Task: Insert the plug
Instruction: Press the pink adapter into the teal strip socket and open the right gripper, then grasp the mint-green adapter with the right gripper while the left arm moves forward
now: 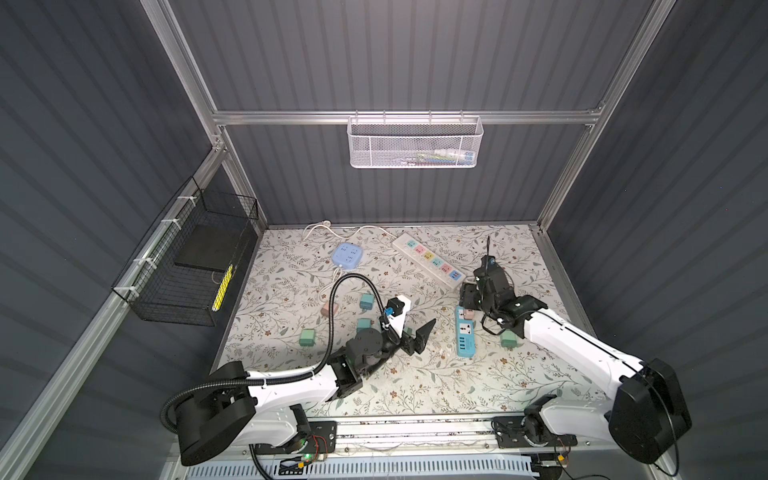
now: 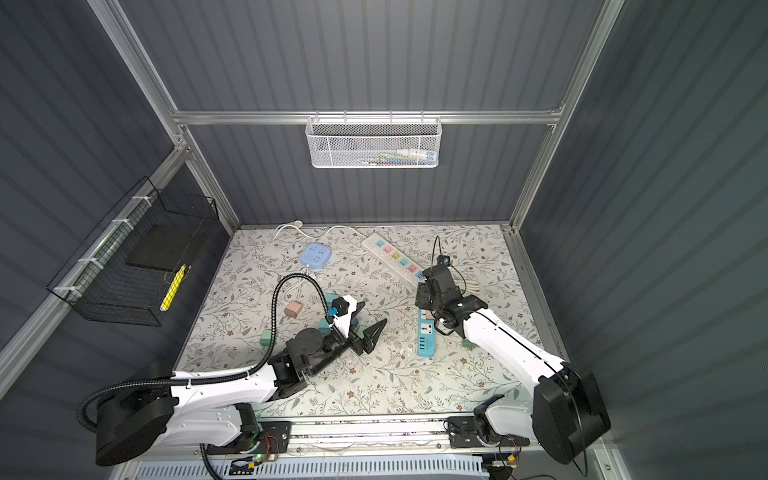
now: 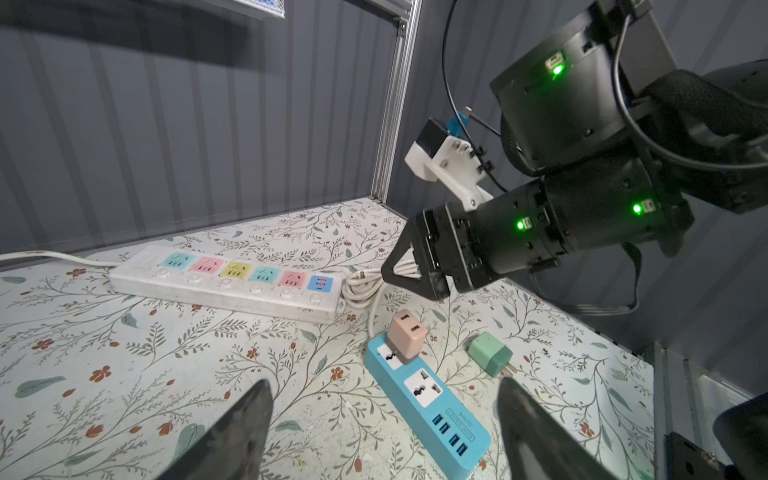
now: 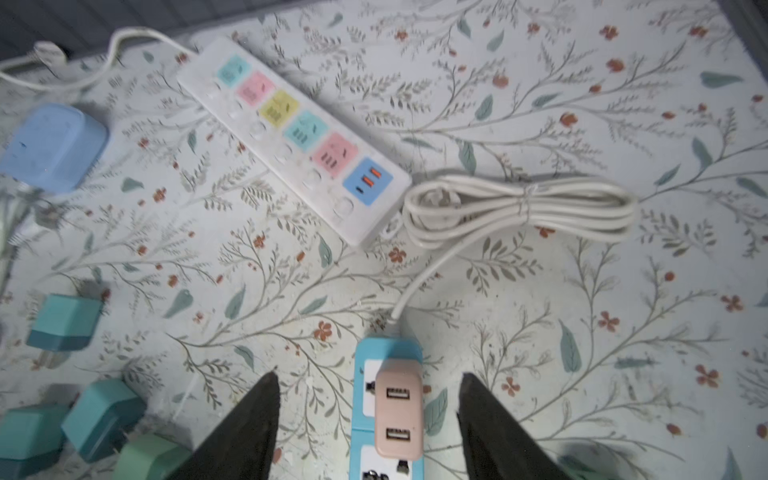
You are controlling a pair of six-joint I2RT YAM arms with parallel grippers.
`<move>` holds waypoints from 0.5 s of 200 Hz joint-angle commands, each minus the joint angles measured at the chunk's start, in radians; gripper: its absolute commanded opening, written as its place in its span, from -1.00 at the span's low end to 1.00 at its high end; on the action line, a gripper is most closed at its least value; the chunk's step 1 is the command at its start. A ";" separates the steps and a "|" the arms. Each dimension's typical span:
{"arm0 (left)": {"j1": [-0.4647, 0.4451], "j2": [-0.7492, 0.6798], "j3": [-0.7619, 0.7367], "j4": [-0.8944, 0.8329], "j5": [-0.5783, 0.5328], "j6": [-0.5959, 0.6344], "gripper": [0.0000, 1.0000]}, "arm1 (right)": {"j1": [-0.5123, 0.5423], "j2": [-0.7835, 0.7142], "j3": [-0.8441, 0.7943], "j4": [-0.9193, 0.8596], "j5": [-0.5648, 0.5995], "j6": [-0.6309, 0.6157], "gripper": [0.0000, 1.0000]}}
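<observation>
Nearest the robot bases, the left gripper [image 3: 383,383] is held above the floral-patterned tabletop [image 4: 582,124], with its two dark fingers spread wide and nothing between them. Just beyond it, a short turquoise plastic power strip [image 3: 432,411] is laid flat, with a row of USB ports at its near end and a white cable at its far end. The task's thing, a small pink rectangular plug adapter with two USB ports [image 4: 399,411], is seen standing in the strip's socket nearest that cable; whether it is pushed fully home cannot be told. The right gripper [image 4: 369,374] is poised over this adapter with its black fingers parted, one on either side and a clear gap left to each, so nothing is gripped. A pale green cube adapter [image 3: 490,355] is found lying on its side just beside the strip.

To the left, several teal cube adapters [image 4: 64,320] are scattered on the tabletop. Farther back, a bundled white cable [image 4: 519,208] is laid beside the end of a long white power strip with pastel-coloured sockets [image 3: 224,282], which is set at a slant. A light blue rounded square socket hub [image 1: 347,257] is placed near the rear edge. On the back wall, a white mesh basket [image 1: 415,143] is hung from the aluminium rail, and a black wire basket [image 1: 187,270] is fixed to the left wall.
</observation>
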 commanded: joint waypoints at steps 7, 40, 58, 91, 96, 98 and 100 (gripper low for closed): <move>-0.003 -0.023 0.055 -0.057 -0.021 -0.014 0.70 | -0.051 0.017 0.012 -0.091 -0.030 -0.027 0.35; -0.003 -0.021 0.107 -0.149 -0.085 -0.058 0.77 | -0.080 0.046 -0.019 -0.093 -0.040 0.000 0.34; -0.003 -0.025 0.133 -0.198 -0.124 -0.082 0.85 | -0.086 0.058 -0.063 -0.071 -0.047 0.022 0.32; -0.003 -0.041 0.194 -0.323 -0.214 -0.133 1.00 | -0.096 0.080 -0.111 -0.064 -0.058 0.054 0.29; -0.003 -0.043 0.208 -0.348 -0.223 -0.135 1.00 | -0.097 0.082 -0.118 -0.062 -0.059 0.057 0.29; -0.003 -0.044 0.214 -0.358 -0.225 -0.135 1.00 | -0.098 0.083 -0.119 -0.062 -0.059 0.059 0.29; -0.002 -0.044 0.220 -0.367 -0.228 -0.135 1.00 | -0.098 0.083 -0.121 -0.063 -0.058 0.061 0.29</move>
